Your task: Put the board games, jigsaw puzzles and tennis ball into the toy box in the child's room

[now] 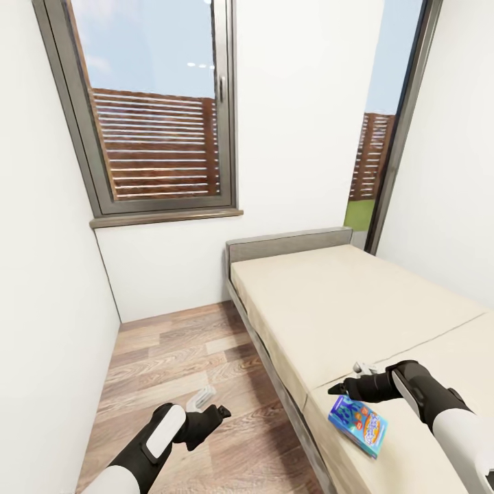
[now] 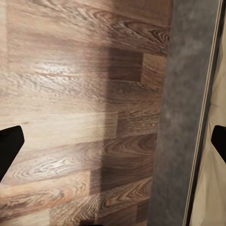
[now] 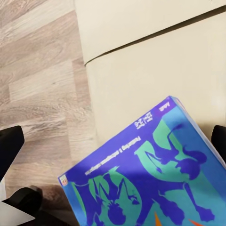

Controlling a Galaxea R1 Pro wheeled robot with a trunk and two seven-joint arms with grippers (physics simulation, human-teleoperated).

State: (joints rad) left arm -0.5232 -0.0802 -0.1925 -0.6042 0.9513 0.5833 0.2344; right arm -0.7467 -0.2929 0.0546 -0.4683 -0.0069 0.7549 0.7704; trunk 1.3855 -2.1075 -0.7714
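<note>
Near the bed's [image 1: 329,309] floor-side edge lies the blue board game [image 1: 357,423]; the right gripper [image 1: 345,387] hovers above it, jaws apart. Lower squarely, then close across its narrow width.

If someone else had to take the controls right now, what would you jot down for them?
Right gripper: open, empty, hovering just over the blue game box near the bed's edge.
Left gripper: open, empty, over the wooden floor beside the bed.
Done: nothing visibly packed; the blue box is not yet grasped.
Left: grasp the blue box and carry it to the toy box. The other toys and the table are out of sight from here, so find them next.
</note>
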